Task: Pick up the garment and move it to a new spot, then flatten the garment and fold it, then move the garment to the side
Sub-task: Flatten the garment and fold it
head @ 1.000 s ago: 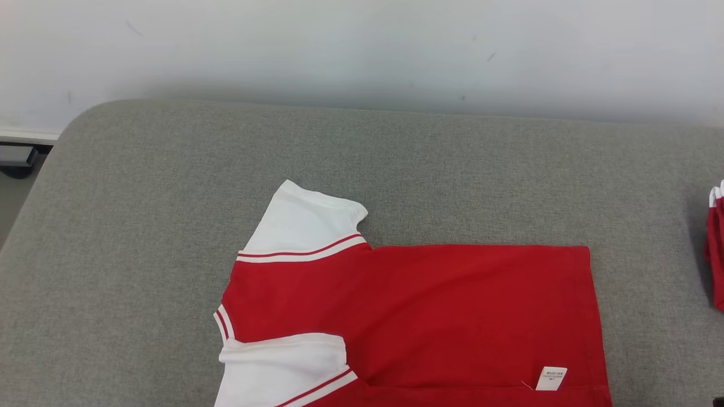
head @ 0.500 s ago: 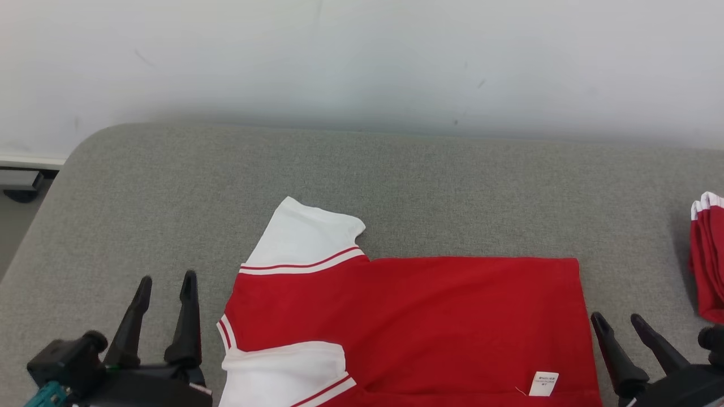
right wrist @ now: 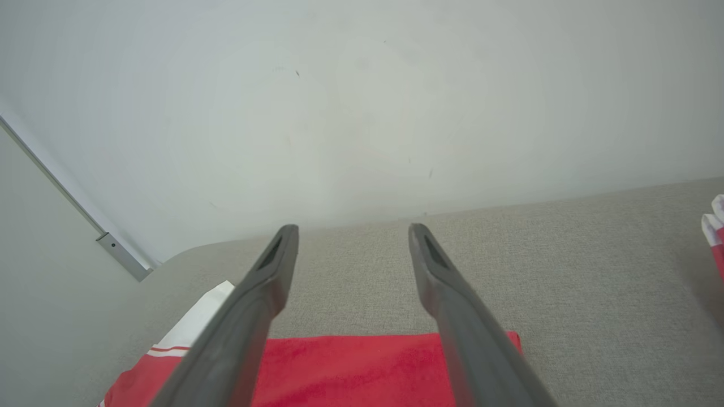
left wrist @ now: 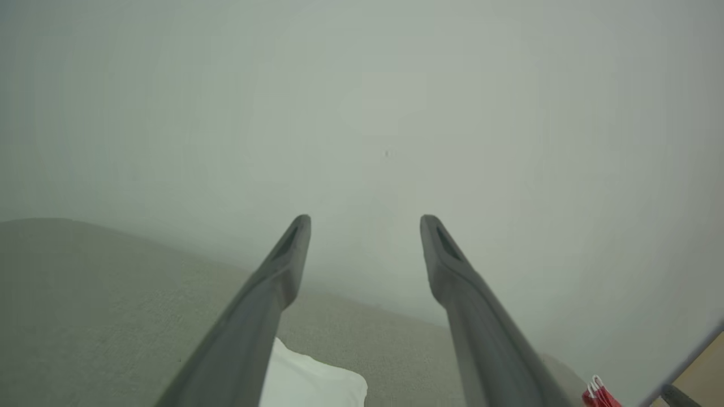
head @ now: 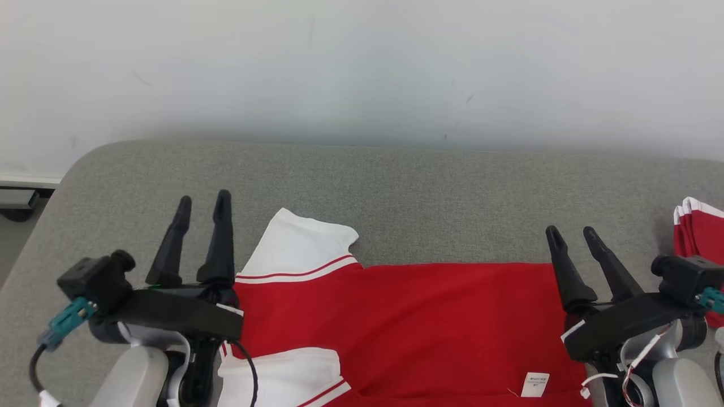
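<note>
The garment [head: 430, 322] is a red shirt with white sleeves, lying flat and folded on the grey padded surface [head: 396, 186]; a white label sits near its lower right corner. My left gripper [head: 203, 202] hovers open at the shirt's left edge, beside the far white sleeve [head: 297, 246]. Over the shirt's right edge my right gripper [head: 572, 232] is open too. Nothing is between either pair of fingers. The left wrist view shows the sleeve tip [left wrist: 317, 384] below the open fingers. In the right wrist view the red cloth [right wrist: 350, 367] lies under the open fingers.
Other red and white clothes [head: 698, 226] are stacked at the surface's right edge, close to my right arm. A white wall [head: 362, 68] stands right behind the surface. The rounded left corner [head: 85, 164] drops to the floor.
Both grippers have come up into the head view from below and reached forward beside the shirt. The camera has tilted, so the whole scene sits lower. The shirt itself has not moved.
</note>
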You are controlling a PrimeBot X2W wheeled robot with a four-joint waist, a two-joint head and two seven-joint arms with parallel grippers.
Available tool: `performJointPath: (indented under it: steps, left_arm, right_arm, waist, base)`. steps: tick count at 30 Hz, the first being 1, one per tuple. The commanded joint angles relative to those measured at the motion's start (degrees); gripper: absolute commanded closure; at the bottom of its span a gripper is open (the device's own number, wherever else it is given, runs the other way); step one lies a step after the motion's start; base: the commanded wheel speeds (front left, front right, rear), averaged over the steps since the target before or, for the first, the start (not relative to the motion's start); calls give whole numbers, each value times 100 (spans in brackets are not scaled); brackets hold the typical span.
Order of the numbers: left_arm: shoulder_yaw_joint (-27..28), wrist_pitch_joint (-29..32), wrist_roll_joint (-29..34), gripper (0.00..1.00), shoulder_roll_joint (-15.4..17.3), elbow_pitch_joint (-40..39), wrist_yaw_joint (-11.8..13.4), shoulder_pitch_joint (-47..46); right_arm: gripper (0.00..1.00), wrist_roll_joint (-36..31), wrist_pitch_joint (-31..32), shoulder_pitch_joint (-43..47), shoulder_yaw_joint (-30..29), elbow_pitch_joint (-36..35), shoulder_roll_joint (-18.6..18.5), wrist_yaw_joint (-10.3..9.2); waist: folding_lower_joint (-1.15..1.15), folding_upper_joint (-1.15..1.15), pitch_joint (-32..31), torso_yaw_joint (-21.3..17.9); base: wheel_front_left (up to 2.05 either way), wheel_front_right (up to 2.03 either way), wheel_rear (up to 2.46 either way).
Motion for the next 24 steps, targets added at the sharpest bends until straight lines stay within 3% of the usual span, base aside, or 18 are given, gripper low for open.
performJointPath:
  steps: [1,5,9,17,21,24]
  left_arm:
    - [-68,39,27,0,15,112,-83,-93]
    - [-321,116,97,0,37,558,-307,-53]
    - [-530,73,252,0,108,859,-357,143]
    - [-477,-164,629,0,463,564,7,773]
    - [-565,-148,720,0,612,316,169,1430]
    - [-540,-97,762,0,698,4,271,1452]
  right_arm:
    - [0,-37,-99,-92,35,105,-11,-3]
    - [0,-117,-325,-232,177,491,-13,-3]
    - [0,-238,-410,-197,129,688,-12,-3]
    - [0,-366,-611,136,38,515,-10,-3]
    - [0,-409,-731,811,16,583,-10,-3]
    - [0,-430,-680,807,-7,352,-13,-3]
  waist:
    - [0,0,10,-4]
    - [0,0,71,-7]
    - [0,0,121,9]
    - [0,0,151,14]
    - [0,0,-388,87]
    - [0,0,-276,104]
  base:
    - [0,0,0]
    - [0,0,0]
    - [0,0,0]
    - [0,0,0]
    - [0,0,0]
    - [0,0,0]
